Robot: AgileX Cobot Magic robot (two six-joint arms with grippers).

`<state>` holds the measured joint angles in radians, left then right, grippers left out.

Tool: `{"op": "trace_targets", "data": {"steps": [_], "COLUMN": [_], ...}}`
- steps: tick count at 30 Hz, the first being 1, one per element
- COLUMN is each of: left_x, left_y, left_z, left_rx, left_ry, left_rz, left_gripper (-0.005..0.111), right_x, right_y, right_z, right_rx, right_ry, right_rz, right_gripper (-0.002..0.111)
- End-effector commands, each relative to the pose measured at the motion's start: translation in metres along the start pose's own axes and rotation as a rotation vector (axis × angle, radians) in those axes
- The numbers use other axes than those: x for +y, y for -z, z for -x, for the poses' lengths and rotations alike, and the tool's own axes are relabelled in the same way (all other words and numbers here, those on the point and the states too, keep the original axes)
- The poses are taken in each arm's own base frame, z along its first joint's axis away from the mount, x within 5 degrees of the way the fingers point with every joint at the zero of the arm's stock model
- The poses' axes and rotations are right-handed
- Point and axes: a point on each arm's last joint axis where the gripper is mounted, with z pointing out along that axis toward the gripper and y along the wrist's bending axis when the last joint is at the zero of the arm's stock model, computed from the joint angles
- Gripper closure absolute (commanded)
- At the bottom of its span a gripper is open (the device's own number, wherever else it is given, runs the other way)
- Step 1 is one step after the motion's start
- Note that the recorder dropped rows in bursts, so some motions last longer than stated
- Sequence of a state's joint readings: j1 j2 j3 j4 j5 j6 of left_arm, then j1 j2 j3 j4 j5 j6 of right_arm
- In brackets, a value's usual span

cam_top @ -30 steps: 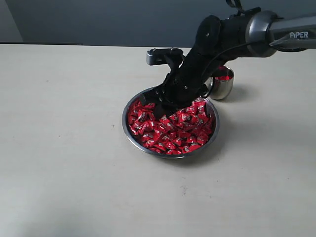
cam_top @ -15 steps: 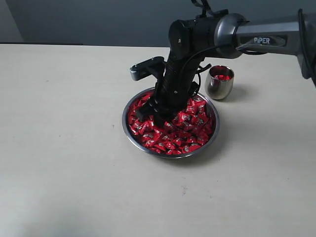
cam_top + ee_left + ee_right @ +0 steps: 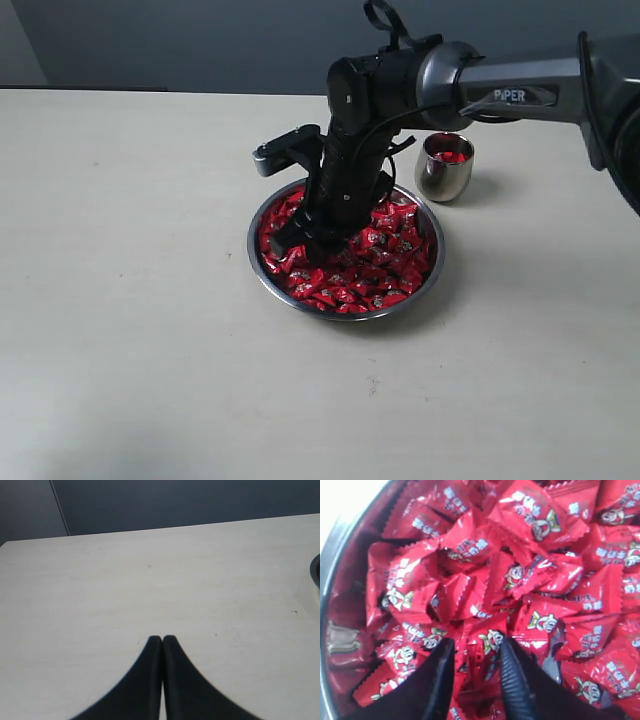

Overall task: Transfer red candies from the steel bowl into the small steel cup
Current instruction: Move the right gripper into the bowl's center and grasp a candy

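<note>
Bowl status: steel bowl (image 3: 253,248) sits on desk (image 3: 130,300), filled w/ red candies (image 3: 385,265). Small steel cup (image 3: 445,175) stands upright just beside bowl rim at approx. 1 o'clock; contact w/ rim cannot be told. A few red candies are visible inside cup.

Right hand (image 3: 476,645) points down into pile on bowl's 9 o'clock side. Jaws are parted at moderate width, tips sunk among wrappers, candy lying in gap betw. them. No firm grip seen.

Left hand (image 3: 162,641) hangs over bare desk, jaws pressed together, nothing betw. them.
</note>
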<state>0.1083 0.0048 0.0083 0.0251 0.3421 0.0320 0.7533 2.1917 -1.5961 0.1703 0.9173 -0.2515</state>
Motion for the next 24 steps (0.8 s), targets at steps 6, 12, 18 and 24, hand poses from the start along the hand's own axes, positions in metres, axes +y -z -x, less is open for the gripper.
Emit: {"op": "trace_targets", "data": {"steps": [6,12,18,24], "left_x": [0.000,0.000,0.000,0.000], "left_y": [0.001,0.001,0.001,0.001], "left_z": [0.004,0.004,0.004,0.004], "left_rx": [-0.021,-0.021,-0.021,-0.021], "left_ry": [0.001,0.001,0.001,0.001], "left_rz": [0.001,0.001,0.001,0.001], "left_gripper": [0.106,0.106,0.106,0.106], "right_x": [-0.003,-0.005,-0.004,-0.003], "right_y": [-0.006,-0.006,-0.004,0.018], "right_z": [0.001,0.001,0.002,0.003], "right_rx": [0.004,-0.003,-0.007,-0.044], "right_ry": [0.007,0.002,0.002,0.016], "right_rz": [-0.014,-0.036,-0.037,-0.053], "right_gripper": [0.077,0.109,0.108,0.108]}}
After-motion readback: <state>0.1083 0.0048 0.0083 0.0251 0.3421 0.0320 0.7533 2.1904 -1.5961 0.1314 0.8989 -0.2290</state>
